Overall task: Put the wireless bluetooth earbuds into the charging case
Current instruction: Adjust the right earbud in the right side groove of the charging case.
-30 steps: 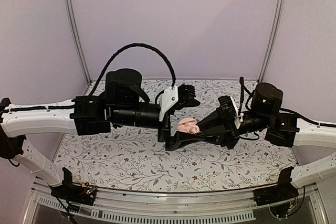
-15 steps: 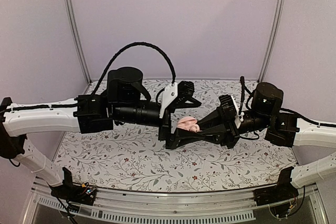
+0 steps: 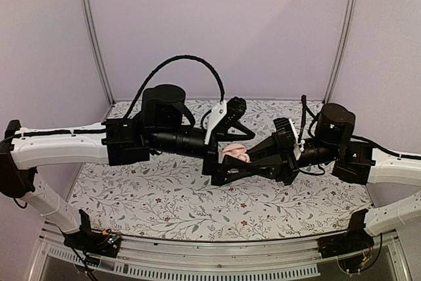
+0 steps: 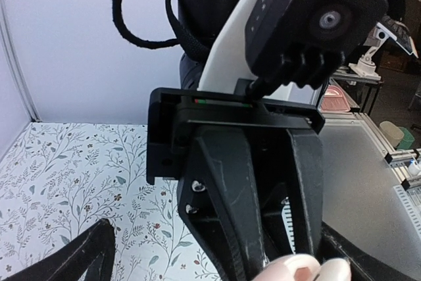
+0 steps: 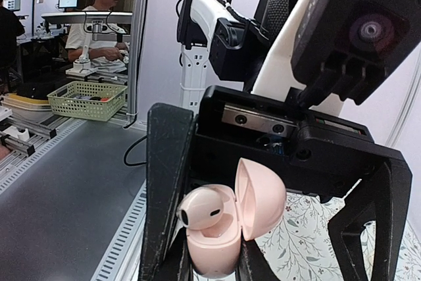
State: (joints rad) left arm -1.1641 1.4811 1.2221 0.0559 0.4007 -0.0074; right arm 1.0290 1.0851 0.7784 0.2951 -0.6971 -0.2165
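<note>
Directly between wide-open left jaws, pale pink plastic earbud [image 5: 199, 210] half-seated in pink clamshell case [image 5: 214, 251] clamped by right jaws.

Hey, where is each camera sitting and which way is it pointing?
Top external: above and behind, looking down at the table; left arm and right arm meet at the charging case.
Left wrist: on left arm, facing the right gripper; own fingers at bottom corners.
Right wrist: on right arm, facing the open left gripper; own fingertips hold the case, earbud inside.
Shared: all show the case.
</note>
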